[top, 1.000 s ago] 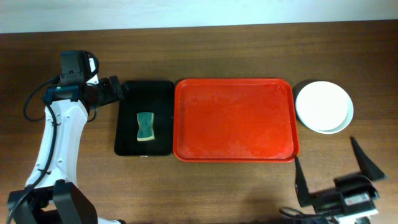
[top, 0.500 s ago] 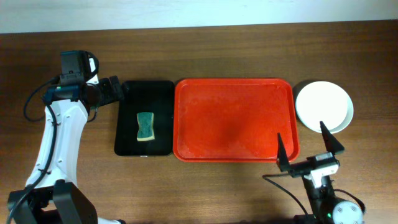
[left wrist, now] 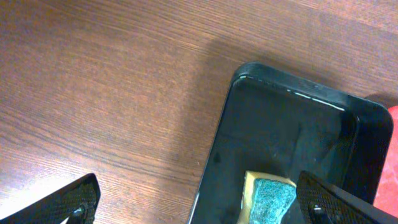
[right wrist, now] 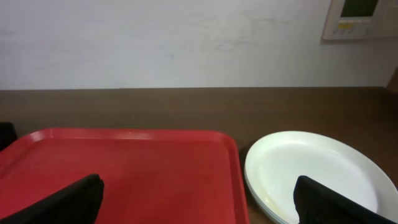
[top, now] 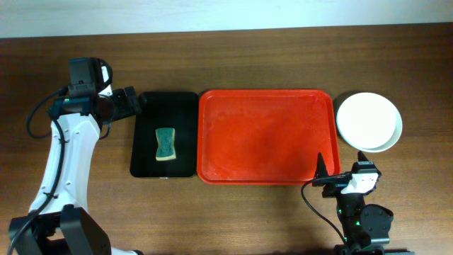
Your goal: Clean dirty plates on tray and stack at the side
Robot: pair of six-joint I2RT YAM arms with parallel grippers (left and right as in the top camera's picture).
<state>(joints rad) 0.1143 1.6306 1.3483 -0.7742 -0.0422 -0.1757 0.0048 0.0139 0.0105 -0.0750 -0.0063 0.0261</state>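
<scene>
The plates (top: 368,121) sit in one stack on the table right of the red tray (top: 265,134), the white one on top and pale rims showing under it. The stack also shows in the right wrist view (right wrist: 317,174), beside the tray (right wrist: 124,168). No plate lies on the tray. My right gripper (top: 347,173) is open and empty, low by the tray's front right corner, pointing at the far wall. My left gripper (top: 134,101) is open and empty above the table at the far left corner of the black tray (top: 164,106).
A green and yellow sponge (top: 165,144) lies in the black tray, seen also in the left wrist view (left wrist: 267,198) inside that tray (left wrist: 292,124). A white wall with a small panel (right wrist: 359,18) stands behind the table.
My right arm has come down toward the red tray's front right corner and turned level, its fingers now pointing at the wall. The left arm has not moved.
</scene>
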